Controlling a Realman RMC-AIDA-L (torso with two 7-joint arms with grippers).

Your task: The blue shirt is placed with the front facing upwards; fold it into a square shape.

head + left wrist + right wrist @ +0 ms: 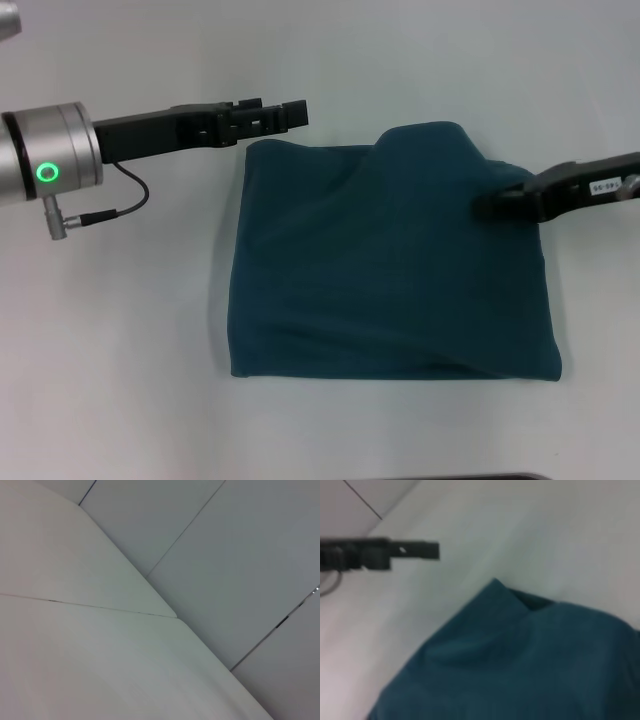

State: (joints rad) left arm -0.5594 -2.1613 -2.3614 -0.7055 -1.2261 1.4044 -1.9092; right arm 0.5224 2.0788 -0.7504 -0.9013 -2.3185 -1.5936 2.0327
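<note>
The blue shirt [390, 270] lies near the middle of the white desk [120, 380], already folded down to a roughly square packet with no lettering showing. Its near edge and left edge run fairly straight, but the far edge is humped up into a rounded bulge instead of lying flat.

That bulge sits on the far edge, left of and beyond the right pincer [490, 205]. The pincer reaches in from the right side and is still closing above the right part of the shirt, not gripping it: the raised fabric stands by itself.

The left pincer [290, 113] hangs just beyond the shirt's far left corner, apart from the cloth and holding nothing. Whether its fingers are spread or together, I cannot tell. Its wrist view shows only bare desk and the grey panels beyond the desk's edge.

The fold seems nearly done; flattening the bulge is probably what remains.
</note>
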